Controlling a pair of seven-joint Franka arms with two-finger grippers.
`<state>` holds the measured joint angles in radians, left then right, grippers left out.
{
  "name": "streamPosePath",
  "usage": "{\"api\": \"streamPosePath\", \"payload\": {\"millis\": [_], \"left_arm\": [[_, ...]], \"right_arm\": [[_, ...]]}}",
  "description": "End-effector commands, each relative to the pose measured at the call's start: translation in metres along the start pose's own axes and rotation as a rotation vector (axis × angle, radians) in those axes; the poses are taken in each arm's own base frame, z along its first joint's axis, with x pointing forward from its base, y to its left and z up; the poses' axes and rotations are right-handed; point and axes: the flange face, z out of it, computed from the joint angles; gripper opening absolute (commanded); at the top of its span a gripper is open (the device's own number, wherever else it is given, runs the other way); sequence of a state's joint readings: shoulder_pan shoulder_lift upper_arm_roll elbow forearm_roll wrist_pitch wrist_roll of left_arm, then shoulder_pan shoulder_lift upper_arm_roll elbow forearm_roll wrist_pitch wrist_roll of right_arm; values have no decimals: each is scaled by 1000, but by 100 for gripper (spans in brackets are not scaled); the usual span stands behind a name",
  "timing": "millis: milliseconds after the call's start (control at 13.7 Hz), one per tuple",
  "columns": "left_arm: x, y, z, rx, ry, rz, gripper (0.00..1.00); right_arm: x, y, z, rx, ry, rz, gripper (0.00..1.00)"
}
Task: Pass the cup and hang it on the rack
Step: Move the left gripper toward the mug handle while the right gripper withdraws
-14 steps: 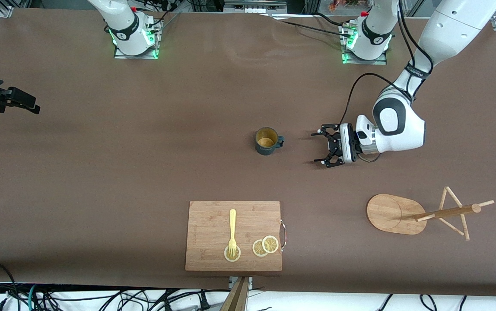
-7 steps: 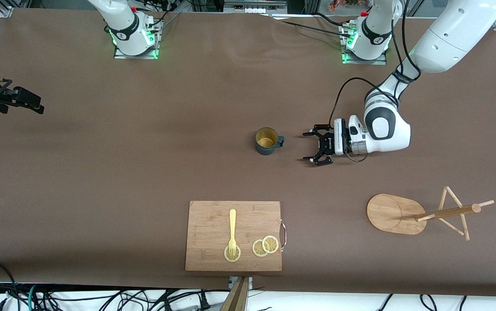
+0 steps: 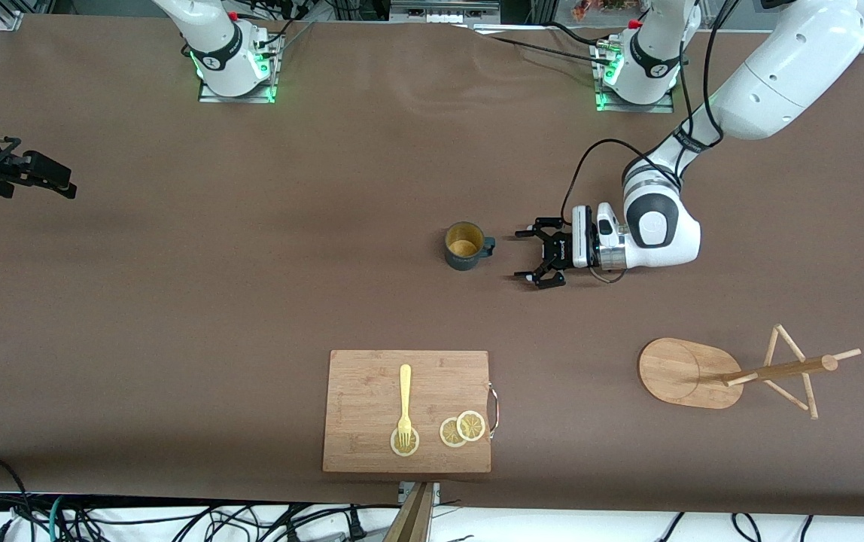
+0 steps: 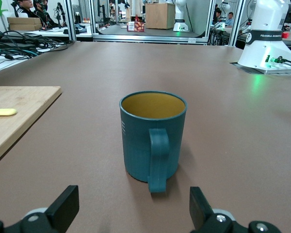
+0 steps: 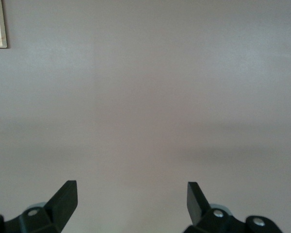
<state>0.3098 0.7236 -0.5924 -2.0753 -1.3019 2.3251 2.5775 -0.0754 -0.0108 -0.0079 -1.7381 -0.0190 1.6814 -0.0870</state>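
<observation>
Your left end effector [image 3: 536, 256] is low over the bench [image 3: 251, 286], jaws spread wide and empty, level with the cup [image 3: 466, 246] and just short of its handle, which points straight at it. The cup stands upright mid-bench. From the cup, the rack [image 3: 733, 373] stands upright at about 4 o'clock and the cutting board [image 3: 372, 429] at 6 o'clock. Your right end effector [image 3: 33, 172] waits wide open at its arm's end.
</observation>
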Motion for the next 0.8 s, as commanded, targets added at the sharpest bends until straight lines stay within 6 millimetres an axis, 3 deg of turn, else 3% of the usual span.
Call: {"api": "streamPosePath", "payload": {"millis": [0, 366, 732], "left_arm": [[3, -2, 5, 22, 40, 17, 100], [6, 3, 31, 21, 67, -18, 100], [-6, 14, 48, -8, 77, -42, 100]], "right_arm": [[-3, 1, -7, 2, 6, -3, 100], [-3, 3, -6, 21, 5, 0, 100], [-3, 1, -7, 20, 5, -3, 100]]}}
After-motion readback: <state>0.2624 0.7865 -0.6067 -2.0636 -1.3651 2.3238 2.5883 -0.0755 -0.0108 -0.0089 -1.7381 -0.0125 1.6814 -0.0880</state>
